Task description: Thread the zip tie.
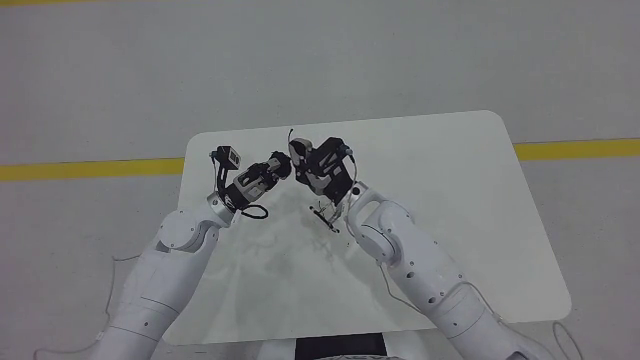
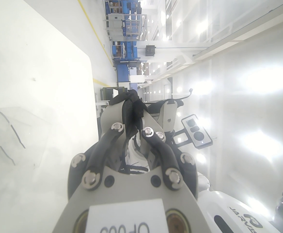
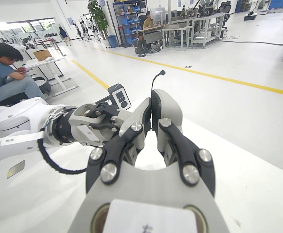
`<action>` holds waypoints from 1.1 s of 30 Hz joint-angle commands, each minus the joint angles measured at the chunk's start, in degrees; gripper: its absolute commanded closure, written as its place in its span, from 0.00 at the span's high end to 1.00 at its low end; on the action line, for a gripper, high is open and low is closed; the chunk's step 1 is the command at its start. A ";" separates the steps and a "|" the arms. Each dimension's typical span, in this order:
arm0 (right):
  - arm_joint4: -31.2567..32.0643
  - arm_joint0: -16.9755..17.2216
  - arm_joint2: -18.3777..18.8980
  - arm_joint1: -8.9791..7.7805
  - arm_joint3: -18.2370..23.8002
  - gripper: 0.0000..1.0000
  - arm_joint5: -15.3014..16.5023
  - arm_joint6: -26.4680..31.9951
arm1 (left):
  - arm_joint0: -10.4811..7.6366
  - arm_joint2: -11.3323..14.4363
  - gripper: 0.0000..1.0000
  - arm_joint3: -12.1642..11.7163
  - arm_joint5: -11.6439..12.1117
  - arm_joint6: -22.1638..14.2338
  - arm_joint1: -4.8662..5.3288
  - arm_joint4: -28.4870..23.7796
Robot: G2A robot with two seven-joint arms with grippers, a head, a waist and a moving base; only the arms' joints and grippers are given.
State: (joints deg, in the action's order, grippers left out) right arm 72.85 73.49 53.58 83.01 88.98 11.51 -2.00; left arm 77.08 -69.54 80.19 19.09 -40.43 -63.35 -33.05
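A thin black zip tie (image 3: pixel 153 84) stands up out of my right gripper (image 3: pixel 152 112), which is shut on it, with the head end free above the fingertips. In the top view the tie (image 1: pixel 291 138) rises where both grippers meet over the table's far left part. My left gripper (image 2: pixel 131 103) has its black pads pressed together right against the right gripper (image 2: pixel 168 112), apparently on the tie's lower end. The tie's head (image 2: pixel 190 90) pokes out beyond them. From above, the left gripper (image 1: pixel 278 167) and right gripper (image 1: pixel 298 152) touch tip to tip.
The white table (image 1: pixel 450 210) has rounded corners, with its far edge close behind the grippers. A few spare black zip ties (image 2: pixel 10 132) lie on a clear sheet (image 2: pixel 27 120) on the table, under the right forearm (image 1: pixel 325 217). Open tabletop lies to the right.
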 commanded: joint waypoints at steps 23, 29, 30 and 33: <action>-0.02 -0.24 -0.45 0.21 -0.23 0.00 -0.93 0.69 | 0.00 0.00 0.00 0.00 0.00 0.00 0.00 0.00; 0.33 -0.01 -0.04 0.14 0.69 0.00 -1.21 0.10 | 0.00 0.00 0.00 0.00 0.00 0.00 0.00 0.00; 0.37 0.06 0.06 0.11 0.87 0.00 -1.17 0.09 | 0.00 0.00 0.00 0.00 0.00 0.00 0.00 0.00; 0.41 0.26 0.27 0.05 1.22 0.00 -1.05 0.17 | 0.00 0.00 0.00 0.00 0.00 0.00 0.00 0.00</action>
State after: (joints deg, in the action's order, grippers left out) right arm 73.25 73.69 53.78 83.08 90.09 10.42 -1.88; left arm 77.08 -69.54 80.19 19.09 -40.43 -63.35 -33.05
